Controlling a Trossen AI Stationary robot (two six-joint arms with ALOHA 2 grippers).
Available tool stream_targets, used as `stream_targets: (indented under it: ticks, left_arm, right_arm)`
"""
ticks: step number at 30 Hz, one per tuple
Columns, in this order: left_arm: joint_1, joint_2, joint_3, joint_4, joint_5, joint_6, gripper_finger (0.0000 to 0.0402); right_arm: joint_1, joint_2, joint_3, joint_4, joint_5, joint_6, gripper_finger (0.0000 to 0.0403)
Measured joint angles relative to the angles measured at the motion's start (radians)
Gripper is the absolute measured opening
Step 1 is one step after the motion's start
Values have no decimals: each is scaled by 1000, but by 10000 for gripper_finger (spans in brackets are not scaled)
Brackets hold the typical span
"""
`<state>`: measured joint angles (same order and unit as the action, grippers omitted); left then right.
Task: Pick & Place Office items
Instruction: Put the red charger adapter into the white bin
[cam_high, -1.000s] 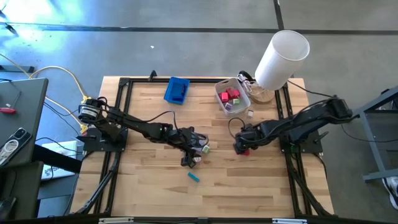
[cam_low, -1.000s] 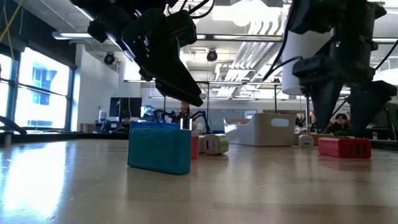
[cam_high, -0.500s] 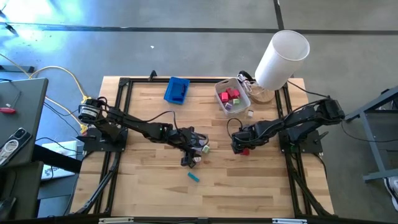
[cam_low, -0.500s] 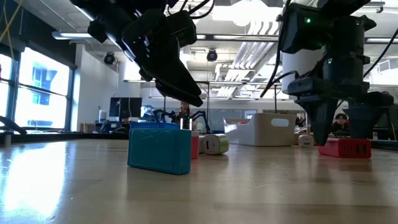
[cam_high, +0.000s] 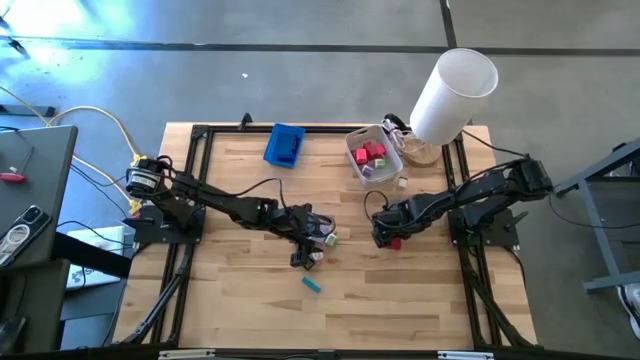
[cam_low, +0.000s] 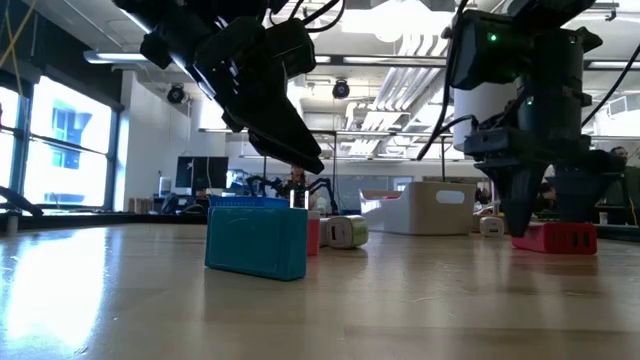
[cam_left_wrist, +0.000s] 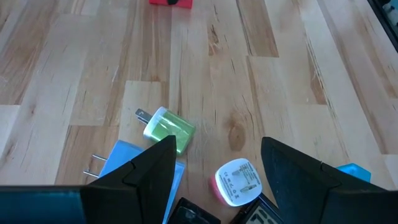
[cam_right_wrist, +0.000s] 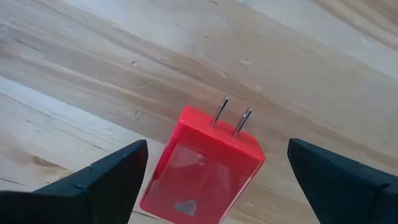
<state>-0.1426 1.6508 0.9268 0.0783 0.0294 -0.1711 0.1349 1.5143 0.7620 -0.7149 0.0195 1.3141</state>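
The office items are small plug-like blocks. A red one (cam_right_wrist: 205, 171) with two prongs lies flat on the table. My right gripper (cam_right_wrist: 217, 149) points down over it, open, one finger on each side, not touching it. It shows in the low view too, as red block (cam_low: 555, 238). My left gripper (cam_left_wrist: 217, 155) hangs open above the table at its middle, slanting down over a green plug (cam_left_wrist: 169, 129), a light blue one (cam_left_wrist: 121, 168) and a pink-and-white piece (cam_left_wrist: 236, 182), holding nothing. A teal block (cam_high: 312, 285) lies nearer the front edge.
A blue tray (cam_high: 285, 145) and a translucent bin (cam_high: 358, 168) holding red and pink pieces stand at the far edge. A tall white cylinder (cam_high: 452, 95) stands at the far right. A small white piece (cam_high: 402, 182) lies near the bin. Black frame rails (cam_high: 190, 200) run along the table's sides.
My right gripper has come down over the red block and shifted slightly toward the table's left, staying open; its fingers now stand low on either side of the block. The block has not moved.
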Motion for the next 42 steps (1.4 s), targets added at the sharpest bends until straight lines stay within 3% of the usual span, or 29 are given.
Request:
stream_targets:
  ticks: [15,21,25,32,36,42]
  left_arm:
    - [-7,0,-1,-7,0,13,228]
    - [-11,0,-1,-7,0,14,228]
    - [-11,0,-1,-8,0,16,228]
    - [-11,0,-1,-8,0,16,228]
    - [-11,0,-1,-9,0,16,228]
    - [-11,0,-1,-17,0,20,228]
  right_arm:
    - [17,0,-3,-1,62,-36,375]
    - [22,0,-4,3,58,-35,375]
    - [22,-1,-4,1,-3,6,375]
    - [22,10,-4,4,7,-8,375]
    - [22,61,-2,1,1,-10,358]
    - [21,127,7,22,-18,-46,302]
